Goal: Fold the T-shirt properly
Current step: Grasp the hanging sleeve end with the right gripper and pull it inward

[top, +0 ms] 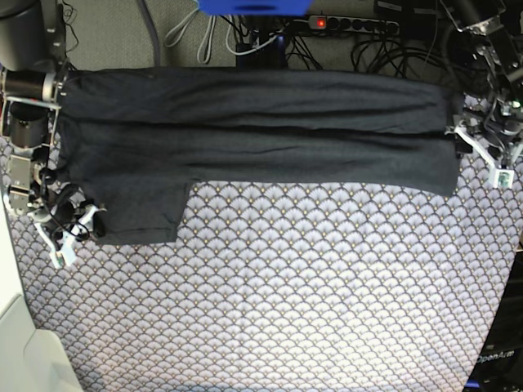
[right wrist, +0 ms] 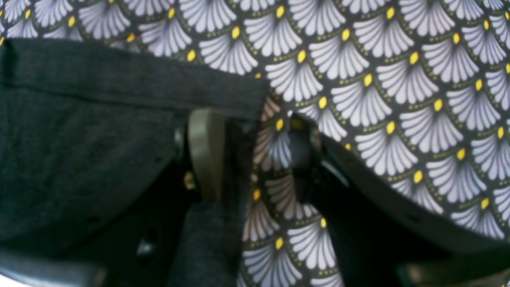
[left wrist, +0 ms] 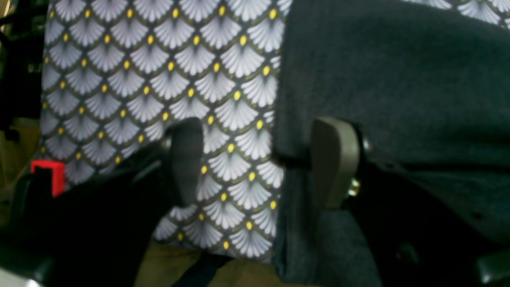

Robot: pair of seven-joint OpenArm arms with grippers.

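The dark charcoal T-shirt (top: 261,139) lies as a long folded band across the far side of the table, with one sleeve (top: 139,212) hanging toward the near left. At the shirt's right end, my left gripper (top: 478,151) stands open. In the left wrist view, this gripper (left wrist: 259,159) straddles the T-shirt's (left wrist: 398,79) edge, one finger (left wrist: 332,159) over the fabric and the other over bare tablecloth. My right gripper (top: 69,233) is at the sleeve's left corner. In the right wrist view, it (right wrist: 253,153) is open, with the T-shirt's (right wrist: 79,139) edge and flat tablecloth between its fingers.
A grey-white fan-patterned tablecloth (top: 286,294) covers the table. Cables and a power strip (top: 351,24) lie behind the far edge, next to a blue object (top: 253,6). A red part (left wrist: 50,173) shows beside the table's edge in the left wrist view.
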